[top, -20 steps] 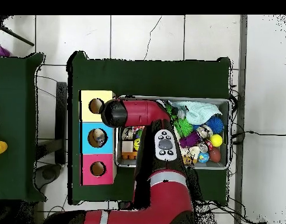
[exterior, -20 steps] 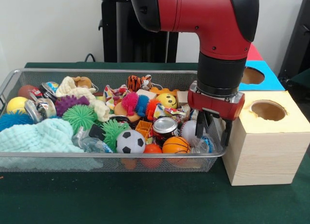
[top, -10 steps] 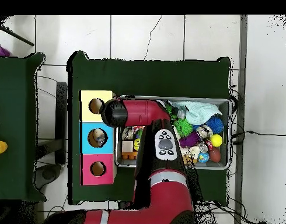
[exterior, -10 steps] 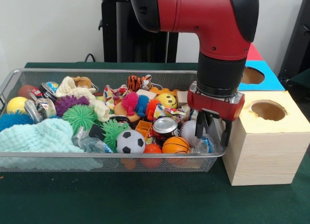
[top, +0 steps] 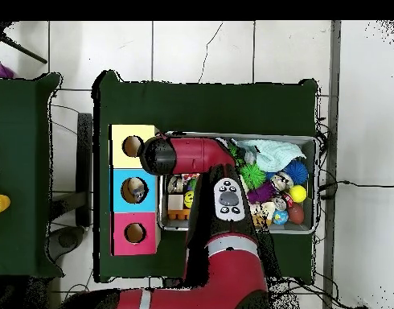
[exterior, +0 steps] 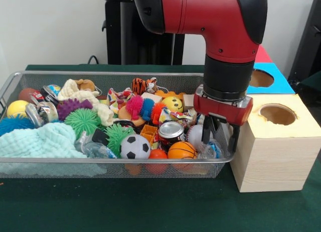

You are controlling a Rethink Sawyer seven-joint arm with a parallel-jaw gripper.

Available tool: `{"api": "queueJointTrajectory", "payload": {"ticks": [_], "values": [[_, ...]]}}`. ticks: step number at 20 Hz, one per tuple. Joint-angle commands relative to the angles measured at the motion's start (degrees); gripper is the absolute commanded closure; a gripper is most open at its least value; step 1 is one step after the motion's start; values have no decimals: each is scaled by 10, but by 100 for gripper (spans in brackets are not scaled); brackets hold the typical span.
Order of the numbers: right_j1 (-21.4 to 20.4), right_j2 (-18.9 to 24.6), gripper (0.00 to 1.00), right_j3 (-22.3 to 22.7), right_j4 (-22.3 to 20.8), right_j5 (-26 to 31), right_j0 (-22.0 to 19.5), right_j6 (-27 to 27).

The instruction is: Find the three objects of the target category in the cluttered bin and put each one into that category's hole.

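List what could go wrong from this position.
The claw hangs open at the wire bin's end by the wooden box; its outer finger could catch the mesh wall if it descends. The white ball beside it sits packed against the can and basketball, so closing may pinch or push neighbours instead. From overhead, the arm hides this corner.

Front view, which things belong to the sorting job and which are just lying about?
Job:
wire bin
toys inside, target kind unclear
hand, open
yellow-topped box
blue box
pink box

Lying about:
black stand
floor cable
side table
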Motion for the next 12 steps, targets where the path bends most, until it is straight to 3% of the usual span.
{"api": "queueJointTrajectory", "payload": {"ticks": [1, 5, 12], "values": [[73, 18, 0, -20, -8, -62, -29, 36], [75, 10, 0, -24, -12, -62, -28, 36], [43, 12, 0, -1, -20, -36, -42, 11]]}}
